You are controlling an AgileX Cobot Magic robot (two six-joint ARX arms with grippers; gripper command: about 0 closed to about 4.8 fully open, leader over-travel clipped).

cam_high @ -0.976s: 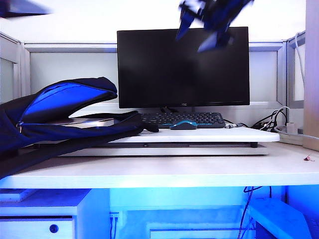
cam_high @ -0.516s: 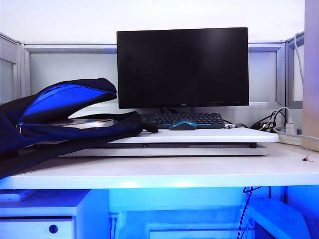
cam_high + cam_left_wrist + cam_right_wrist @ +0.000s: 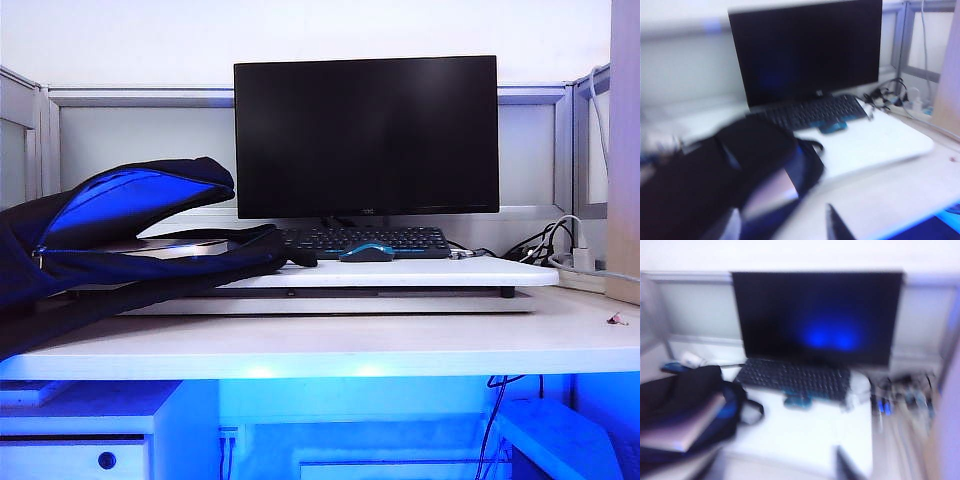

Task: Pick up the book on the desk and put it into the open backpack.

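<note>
The dark backpack (image 3: 150,270) lies on its side at the left of the white desk (image 3: 350,345), its mouth open and the blue lining showing. The pale pink book (image 3: 185,246) lies flat inside that mouth; it also shows in the left wrist view (image 3: 771,192) and the right wrist view (image 3: 682,430). Neither arm is in the exterior view. My left gripper (image 3: 785,227) is drawn back in front of the desk, facing the backpack and the monitor, fingers apart and empty. My right gripper (image 3: 775,470) is drawn back in front of the raised board, facing the monitor, open and empty. Both wrist views are blurred.
A raised white board (image 3: 440,272) carries a black keyboard (image 3: 365,238) and a blue mouse (image 3: 368,252) in front of a black monitor (image 3: 366,135). Cables and a power strip (image 3: 560,255) lie at the right. Partition panels close off the back.
Both arms, seen blurred at the top of the exterior view a second ago, have left that view. Backpack and book have stayed where they were.
</note>
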